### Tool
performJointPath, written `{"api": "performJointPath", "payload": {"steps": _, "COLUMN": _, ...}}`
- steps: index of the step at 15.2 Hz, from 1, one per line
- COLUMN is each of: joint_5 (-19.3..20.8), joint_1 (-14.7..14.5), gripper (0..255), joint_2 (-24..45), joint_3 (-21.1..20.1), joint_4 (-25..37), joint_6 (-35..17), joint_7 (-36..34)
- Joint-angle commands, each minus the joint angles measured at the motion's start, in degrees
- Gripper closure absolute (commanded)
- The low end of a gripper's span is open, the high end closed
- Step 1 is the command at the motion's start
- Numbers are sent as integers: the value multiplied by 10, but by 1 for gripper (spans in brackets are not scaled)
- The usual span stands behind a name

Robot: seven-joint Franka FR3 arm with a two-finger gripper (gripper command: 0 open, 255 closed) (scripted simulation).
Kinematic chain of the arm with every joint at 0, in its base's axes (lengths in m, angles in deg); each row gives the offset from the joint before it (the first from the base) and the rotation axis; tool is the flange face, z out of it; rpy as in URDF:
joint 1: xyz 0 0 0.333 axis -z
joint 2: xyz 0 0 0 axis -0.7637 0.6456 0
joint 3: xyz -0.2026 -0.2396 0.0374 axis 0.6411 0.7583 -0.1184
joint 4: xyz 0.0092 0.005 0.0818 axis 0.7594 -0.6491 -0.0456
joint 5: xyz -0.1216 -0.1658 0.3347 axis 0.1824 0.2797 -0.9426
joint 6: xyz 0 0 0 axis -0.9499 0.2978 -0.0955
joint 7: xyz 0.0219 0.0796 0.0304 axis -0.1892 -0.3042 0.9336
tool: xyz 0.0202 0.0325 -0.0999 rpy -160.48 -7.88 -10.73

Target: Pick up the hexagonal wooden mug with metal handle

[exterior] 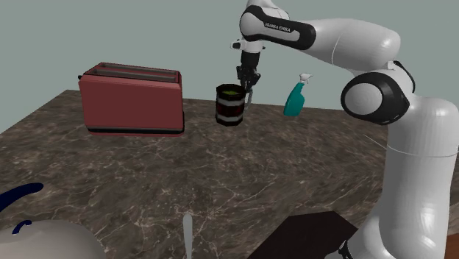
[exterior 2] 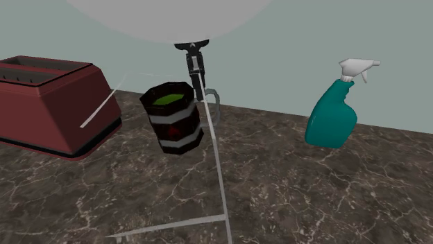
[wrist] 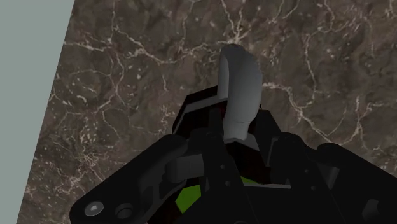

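The hexagonal mug is dark with pale bands, a green inside and a grey loop handle. It is near the back of the marble counter, between the toaster and the spray bottle. In the second exterior view the mug leans over; whether its base touches the counter I cannot tell. My black gripper comes down from above and is shut on the mug's handle near where it joins the body. In the wrist view the gripper's fingers stand on either side of the grey handle, which sticks out beyond them.
A dark red toaster stands to the shoulder view's left of the mug. A teal spray bottle stands to its right by the back edge. A pale rounded object and a thin grey blade lie at the front.
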Motion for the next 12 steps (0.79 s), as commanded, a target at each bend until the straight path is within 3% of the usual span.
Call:
{"api": "performJointPath", "payload": {"steps": 1, "joint_5": -2, "joint_1": 2, "gripper": 255, "joint_2": 7, "joint_3": 0, "joint_4": 28, "joint_6": 19, "joint_7": 2}}
{"api": "performJointPath", "payload": {"steps": 6, "joint_5": -8, "joint_1": 11, "gripper": 255, "joint_2": 39, "joint_3": 1, "joint_4": 119, "joint_6": 78, "joint_7": 8}}
{"api": "performJointPath", "payload": {"steps": 10, "joint_5": -17, "joint_1": 24, "gripper": 255, "joint_2": 87, "joint_3": 0, "joint_4": 231, "joint_6": 143, "joint_7": 13}}
{"api": "performJointPath", "payload": {"steps": 12, "joint_5": -17, "joint_1": 25, "gripper": 255, "joint_2": 90, "joint_3": -1, "joint_4": 238, "joint_6": 146, "joint_7": 13}}
